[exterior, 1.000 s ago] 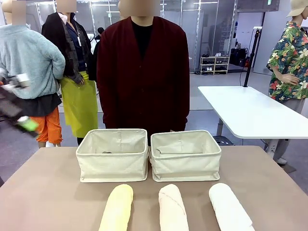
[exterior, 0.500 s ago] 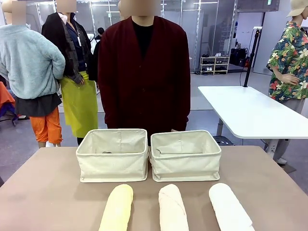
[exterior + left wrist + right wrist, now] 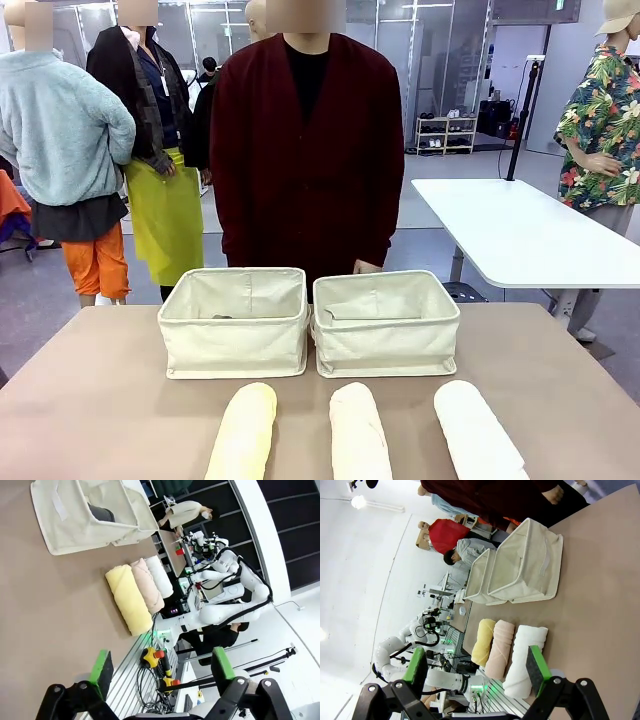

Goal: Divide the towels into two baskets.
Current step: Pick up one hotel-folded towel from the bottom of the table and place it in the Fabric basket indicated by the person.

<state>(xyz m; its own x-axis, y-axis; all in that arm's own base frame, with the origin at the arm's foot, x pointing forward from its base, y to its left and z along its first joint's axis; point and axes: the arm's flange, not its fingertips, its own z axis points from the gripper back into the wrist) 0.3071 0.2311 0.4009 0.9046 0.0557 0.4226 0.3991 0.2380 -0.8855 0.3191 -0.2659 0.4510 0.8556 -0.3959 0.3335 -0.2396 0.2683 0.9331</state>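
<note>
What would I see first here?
Three rolled towels lie in a row at the near edge of the brown table: a pale yellow towel, a pinkish cream towel and a white towel. Behind them the left cream canvas basket and the right cream canvas basket stand side by side, with a person in a dark red cardigan beyond.

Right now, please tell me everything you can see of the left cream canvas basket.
The left cream canvas basket is a rectangular, soft-sided bin with a folded rim. It stands upright on the brown table, close beside its twin basket, beyond the pale yellow rolled towel. A dark grey towel lies inside.
</note>
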